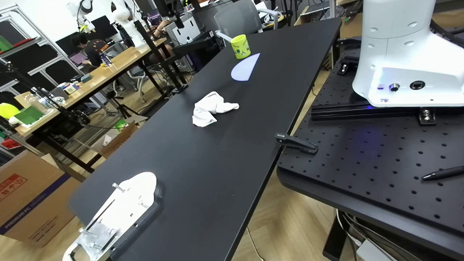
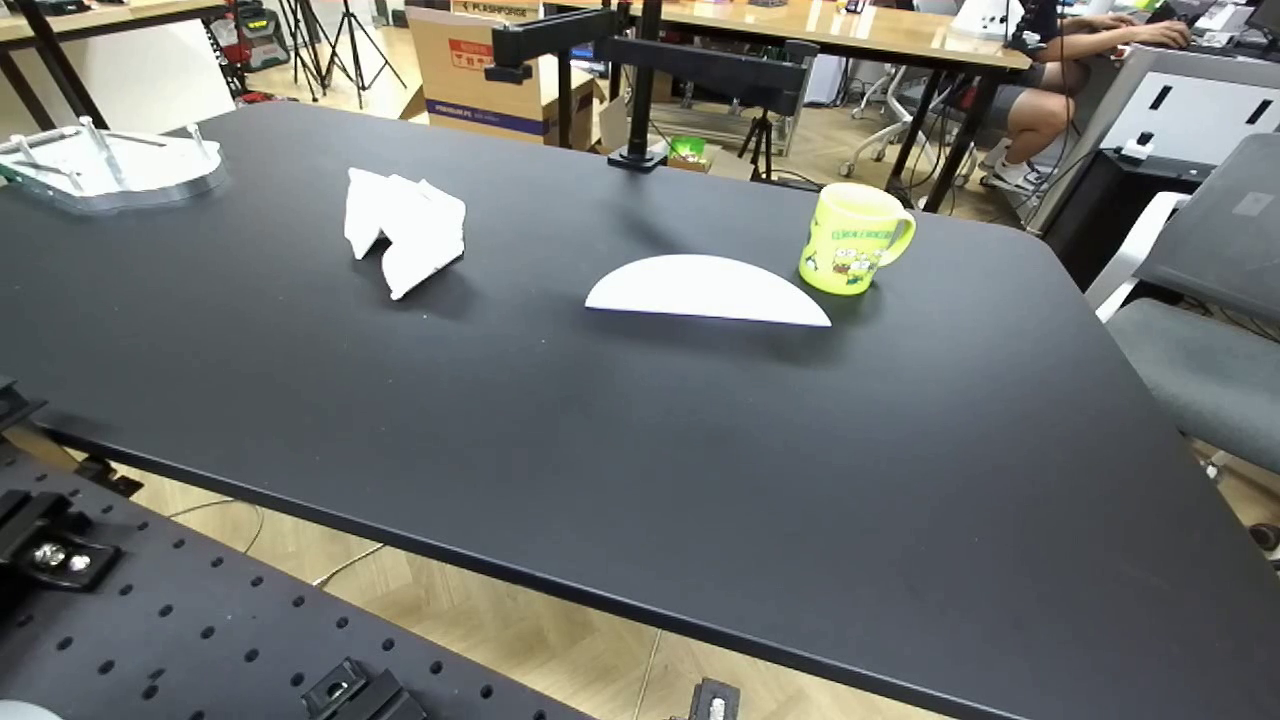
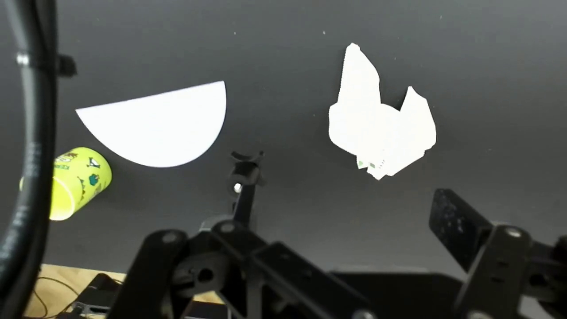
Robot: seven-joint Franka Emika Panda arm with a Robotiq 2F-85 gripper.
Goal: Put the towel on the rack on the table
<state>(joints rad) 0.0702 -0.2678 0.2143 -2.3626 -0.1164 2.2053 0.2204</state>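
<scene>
The towel (image 2: 415,222) has room inside the edges of the table (image 2: 680,460), pincer (image 3: 345,197) spread apart.

In an exterior view, the table (image 2: 640,450) bears, left to right, fixture (image 2: 112,168), towel (image 2: 420,218), half-disc (image 2: 705,290), mug (image 2: 845,243). The mug seems just behind the half-disc.

Wrist view: cable (image 3: 40,133) hides part of mug (image 3: 88,179); bottom edge crops claw (image 3: 347,199). Exterior view: pen (image 1: 444,173) cropped right.

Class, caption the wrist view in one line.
Seen past open jaws: a crumpled white towel, a white half-disc and a yellow-green mug on a dark table.
</scene>
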